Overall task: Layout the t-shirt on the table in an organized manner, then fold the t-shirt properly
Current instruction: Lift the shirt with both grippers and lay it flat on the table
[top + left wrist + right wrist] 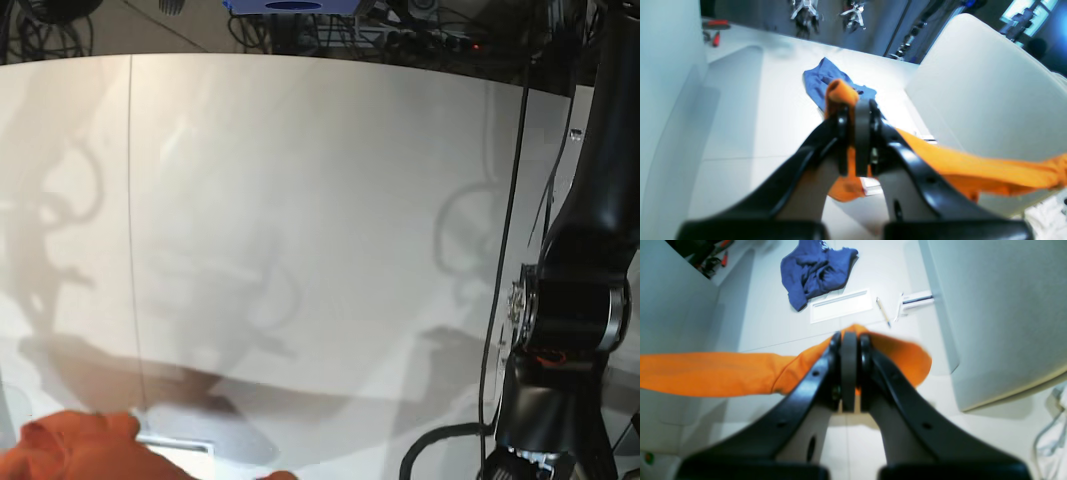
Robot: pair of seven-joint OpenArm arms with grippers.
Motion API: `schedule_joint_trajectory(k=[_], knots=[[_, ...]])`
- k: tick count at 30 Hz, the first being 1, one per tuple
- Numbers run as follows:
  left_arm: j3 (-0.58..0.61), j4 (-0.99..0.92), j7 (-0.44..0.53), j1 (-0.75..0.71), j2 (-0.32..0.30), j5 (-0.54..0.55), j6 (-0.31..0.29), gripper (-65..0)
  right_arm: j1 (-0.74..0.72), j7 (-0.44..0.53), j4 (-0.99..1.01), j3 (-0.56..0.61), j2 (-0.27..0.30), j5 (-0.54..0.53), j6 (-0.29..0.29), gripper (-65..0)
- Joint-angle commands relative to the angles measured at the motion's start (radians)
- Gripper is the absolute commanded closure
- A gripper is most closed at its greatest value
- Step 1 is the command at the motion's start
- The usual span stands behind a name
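Pinching the t-shirt (973, 170), the left gripper (858, 110) holds it above the table. The right gripper (849, 340) clamps another bunch. From the base, orange cloth shows at the table's near-left edge.

Both grippers are glossy black: the left gripper (858, 140) and the right gripper (850, 370) each have two curved, tapering fingers with small round screw holes along them and grey pads at the tips. In the base view, a thick black arm (585, 300) stands at 3 o'clock, with a black cable (505, 260) alongside.
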State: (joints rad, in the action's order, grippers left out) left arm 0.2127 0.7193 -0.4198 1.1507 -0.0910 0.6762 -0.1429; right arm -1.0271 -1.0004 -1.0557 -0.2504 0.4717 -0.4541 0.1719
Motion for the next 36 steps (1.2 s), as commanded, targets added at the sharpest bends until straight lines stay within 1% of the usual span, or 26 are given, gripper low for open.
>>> schedule_joint_trajectory(k=[1, 2, 4, 7, 10, 13, 17, 18, 21, 23, 25, 27, 29, 31, 33, 36], knots=[[-0.003, 0.033, 0.011, -0.018, -0.02, 0.0, 0.004, 0.0, 0.027, -0.013, -0.062, -0.003, 0.003, -0.01, 0.002, 0.0], [-0.003, 0.062, 0.011, -0.077, -0.04, 0.0, 0.004, 0.0, 0.095, -0.025, -0.119, -0.003, -0.003, -0.01, 0.002, 0.0], [-0.003, 0.112, 0.011, -0.186, -0.074, 0.0, 0.004, 0.0, 0.219, -0.033, -0.208, -0.003, -0.04, -0.01, 0.001, 0.0], [-0.002, 0.164, 0.012, -0.361, -0.123, -0.002, 0.004, 0.0, 0.416, -0.018, -0.269, -0.003, -0.089, -0.008, -0.002, 0.0], [0.0, 0.191, 0.012, -0.519, -0.141, -0.008, 0.004, 0.0, 0.592, 0.073, -0.26, -0.003, -0.155, -0.002, -0.002, 0.0], [0.006, 0.196, 0.016, -0.654, -0.152, -0.009, 0.004, 0.0, 0.721, 0.19, -0.173, -0.003, -0.195, -0.002, -0.002, 0.0], [0.0, 0.196, 0.017, -0.773, -0.161, -0.009, 0.004, 0.0, 0.815, 0.263, -0.074, -0.003, -0.204, -0.008, -0.002, 0.0], [-0.002, 0.198, 0.017, -0.796, -0.177, -0.008, 0.004, 0.0, 0.838, 0.268, -0.071, -0.003, -0.204, -0.008, -0.002, 0.0], [-0.002, 0.225, 0.017, -0.857, -0.192, -0.008, 0.004, 0.0, 0.896, 0.266, -0.076, -0.003, -0.204, -0.01, -0.001, 0.0], [-0.003, 0.267, 0.017, -0.906, -0.22, -0.006, 0.004, 0.0, 0.951, 0.266, -0.111, -0.005, -0.205, -0.01, -0.001, 0.0], [-0.003, 0.308, 0.017, -0.943, -0.232, -0.005, 0.004, 0.0, 1.008, 0.266, -0.169, -0.005, -0.21, -0.01, -0.001, 0.0], [-0.04, 0.34, 0.017, -0.986, -0.238, -0.003, 0.004, 0.0, 1.06, 0.266, -0.234, -0.019, -0.227, -0.01, -0.001, 0.0], [-0.1, 0.36, 0.014, -1.021, -0.238, -0.005, 0.004, 0.0, 1.108, 0.252, -0.303, -0.069, -0.236, -0.01, -0.001, 0.0], [-0.137, 0.372, 0.014, -1.046, -0.238, -0.005, 0.004, 0.0, 1.131, 0.209, -0.351, -0.105, -0.258, -0.01, 0.002, 0.0], [-0.158, 0.391, 0.014, -1.07, -0.238, -0.006, 0.004, 0.0, 1.146, 0.166, -0.386, -0.131, -0.273, -0.01, 0.004, 0.0], [-0.157, 0.434, 0.012, -1.116, -0.238, -0.006, 0.004, 0.0, 1.166, 0.16, -0.4, -0.137, -0.281, -0.01, 0.004, 0.0]])
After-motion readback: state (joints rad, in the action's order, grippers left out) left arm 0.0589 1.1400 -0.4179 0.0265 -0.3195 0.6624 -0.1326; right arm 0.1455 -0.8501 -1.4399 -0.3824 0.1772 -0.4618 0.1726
